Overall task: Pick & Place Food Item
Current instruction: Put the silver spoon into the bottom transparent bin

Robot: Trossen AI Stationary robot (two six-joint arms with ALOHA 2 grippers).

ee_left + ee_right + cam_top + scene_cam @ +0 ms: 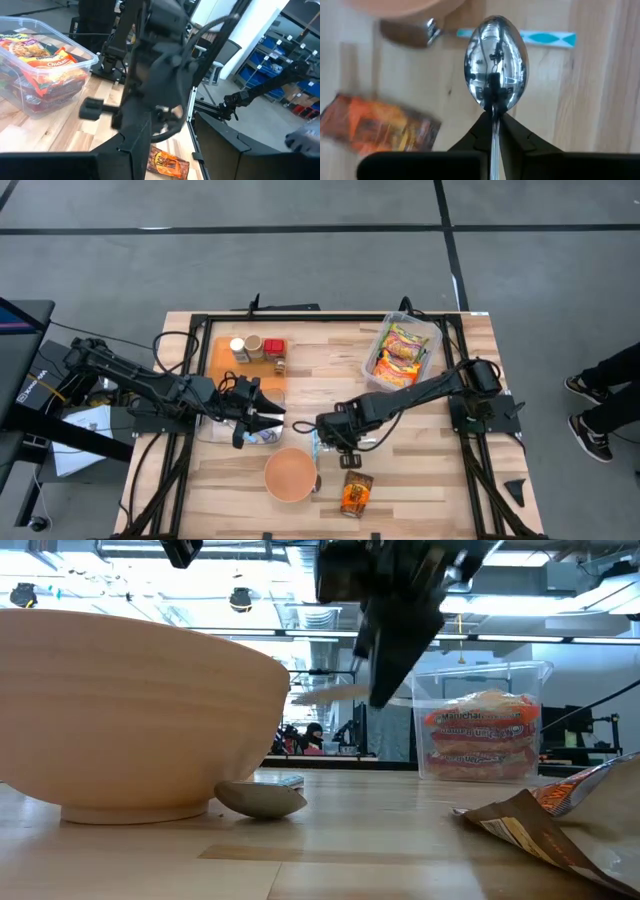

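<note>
My right gripper (335,435) is shut on a shiny metal spoon (495,65) above the table's middle, just beyond a wooden bowl (290,474). An orange snack packet (355,495) lies flat on the table to the right of the bowl and also shows in the right wrist view (375,125). A clear plastic bin (400,350) of noodle packets stands at the far right. My left gripper (260,415) is open and empty, left of the right gripper. My right gripper pinches the spoon's neck (494,111), just behind its bowl, between the two fingers. The handle runs back along the fingers and the spoon's bowl sticks out past the fingertips. The fingers point down at the table. The spoon is lifted clear of the table.
An orange tray (222,355) with spice jars stands at the far left. A clear plastic item (262,436) lies under my left gripper. A spoon with a white and teal handle lies beside the bowl.
</note>
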